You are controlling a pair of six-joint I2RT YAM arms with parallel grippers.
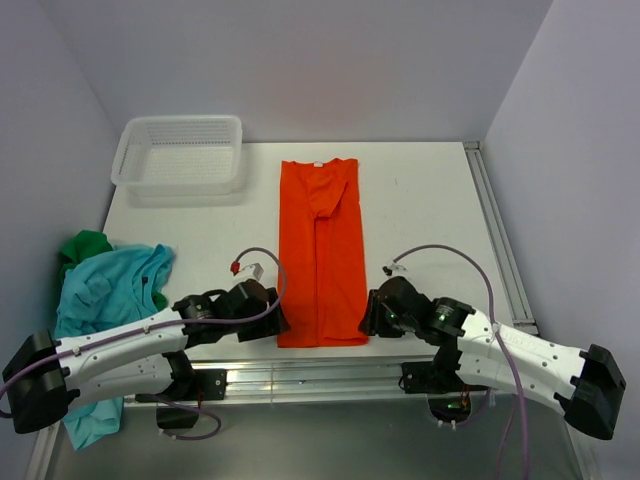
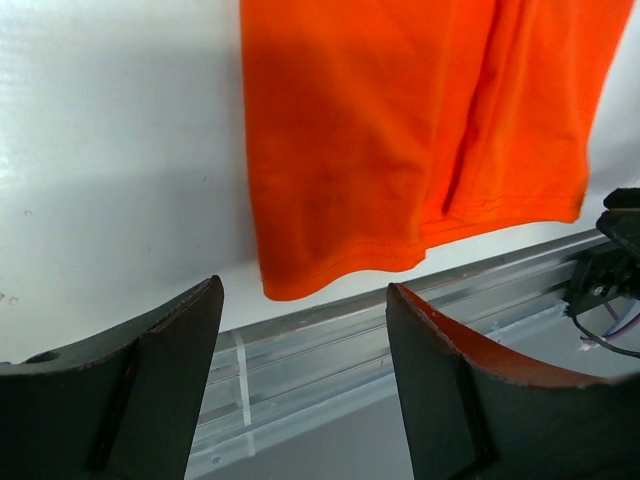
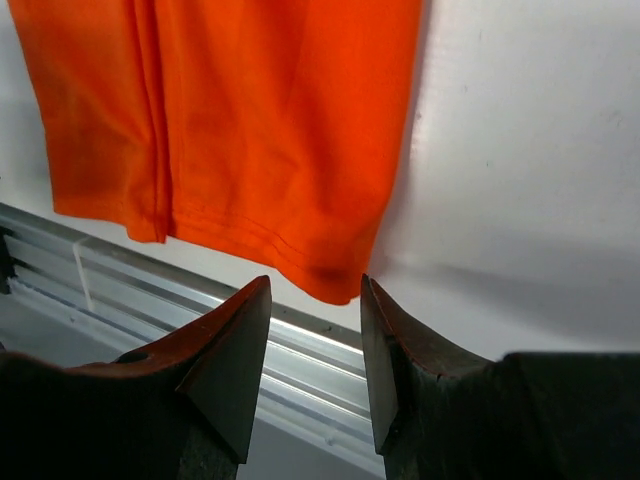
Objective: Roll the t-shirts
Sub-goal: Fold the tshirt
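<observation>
The orange t-shirt (image 1: 321, 250) lies flat on the white table, folded into a long narrow strip, collar at the far end, hem at the near edge. My left gripper (image 1: 272, 322) is open and empty just left of the hem's near left corner (image 2: 285, 285). My right gripper (image 1: 370, 318) is open and empty just right of the hem's near right corner (image 3: 335, 285). The teal-blue t-shirt (image 1: 105, 290) lies crumpled at the table's left edge, on top of the dark green t-shirt (image 1: 82, 245).
A white mesh basket (image 1: 180, 155) stands at the far left of the table (image 1: 430, 200). An aluminium rail (image 1: 320, 365) runs along the near edge, and another along the right edge. Walls close in on the left, back and right.
</observation>
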